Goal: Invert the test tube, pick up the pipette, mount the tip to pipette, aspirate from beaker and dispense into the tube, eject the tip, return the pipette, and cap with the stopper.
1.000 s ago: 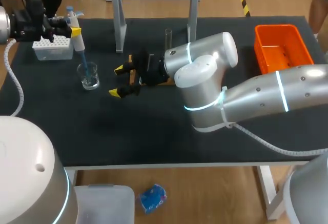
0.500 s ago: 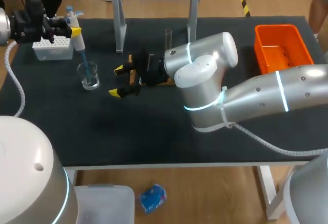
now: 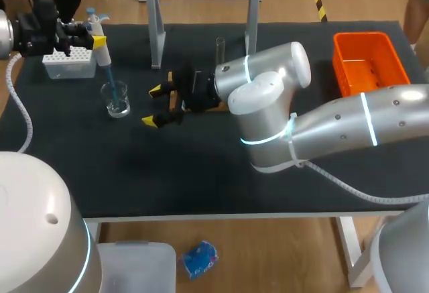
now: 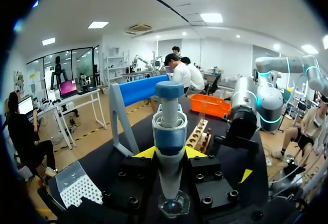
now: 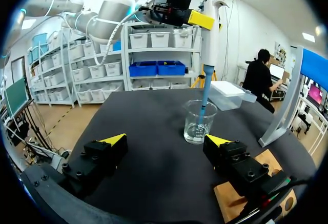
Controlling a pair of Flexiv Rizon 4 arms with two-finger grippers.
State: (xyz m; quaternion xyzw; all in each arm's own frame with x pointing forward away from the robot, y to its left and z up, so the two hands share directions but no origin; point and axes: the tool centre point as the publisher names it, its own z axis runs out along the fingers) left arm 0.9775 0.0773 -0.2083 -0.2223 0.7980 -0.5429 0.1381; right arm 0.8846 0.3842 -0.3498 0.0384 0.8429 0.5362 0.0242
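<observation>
Two end effectors in play, only one working.

Nearest: right end effector (image 3: 152, 106) hangs low over the mid desk (image 3: 201, 172), fingers spread wide, nothing between them. It sits just beside the wooden rack (image 4: 199, 134).

Next out: beaker (image 3: 117, 100) stands upright on the desk, ahead of the right end effector. Clear glass with a shallow pool of clear liquid at the bottom. The blue tip (image 5: 205, 98) reaches down inside it, and from the left wrist the tip end shows centred over the beaker floor. Cannot tell whether it breaks the liquid surface.

Above that: left end effector (image 4: 170, 152) is clamped on the pipette (image 3: 102, 51), a yellow fingertip on each side of the white barrel. Pipette is held near vertical, with a blue plunger knob on top and the tip mounted.

Step in hand, my reading: aspirating from the beaker. Tip mounting is done; dispensing is not yet done.

Next move calls for a straight lift until the tip clears the beaker rim. Then a level carry across to the test tube (image 3: 220, 50), keeping the pipette upright so the charge is not lost. The tube mouth is narrow, so alignment has to be fine.

Farther: tip box (image 3: 69, 62) sits just beside the pipette, towards the desk's far left. Test tube stands upright at the far end of the rack, thin, clear and uncapped. Stopper not picked out in any view.
</observation>
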